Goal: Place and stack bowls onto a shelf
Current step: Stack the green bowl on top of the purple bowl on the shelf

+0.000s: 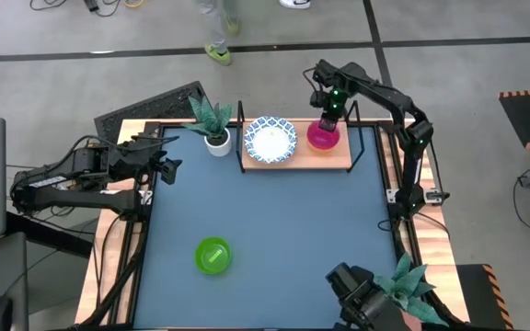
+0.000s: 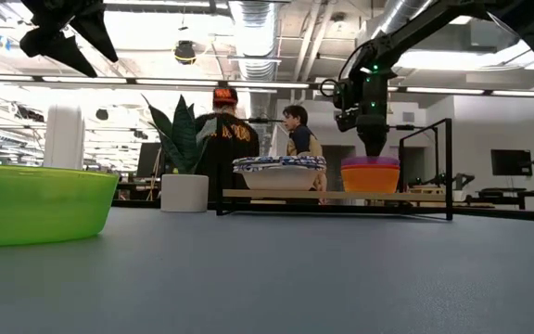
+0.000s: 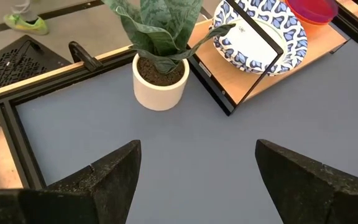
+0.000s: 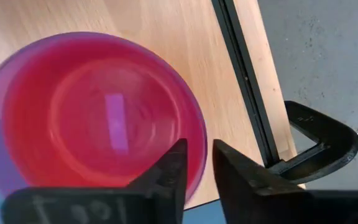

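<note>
A magenta bowl point(image 4: 98, 118) tops a stack of small bowls point(image 2: 371, 174) on the right end of the wooden shelf point(image 1: 339, 158). My right gripper point(image 4: 199, 167) points down over the bowl's rim, open by a narrow gap, one finger inside the rim and one outside. White blue-rimmed bowls point(image 1: 270, 140) sit stacked on the shelf's left half. A green bowl point(image 1: 213, 255) rests on its base on the table, toward the near edge. My left gripper point(image 3: 197, 180) is wide open, hovering near the table's far left corner.
A potted plant point(image 1: 216, 138) stands just left of the shelf, and another plant point(image 1: 403, 283) is at the near right corner. The shelf's black frame point(image 4: 247, 81) and a clamp point(image 4: 322, 140) lie close beside my right gripper. People stand beyond the table point(image 2: 225, 139).
</note>
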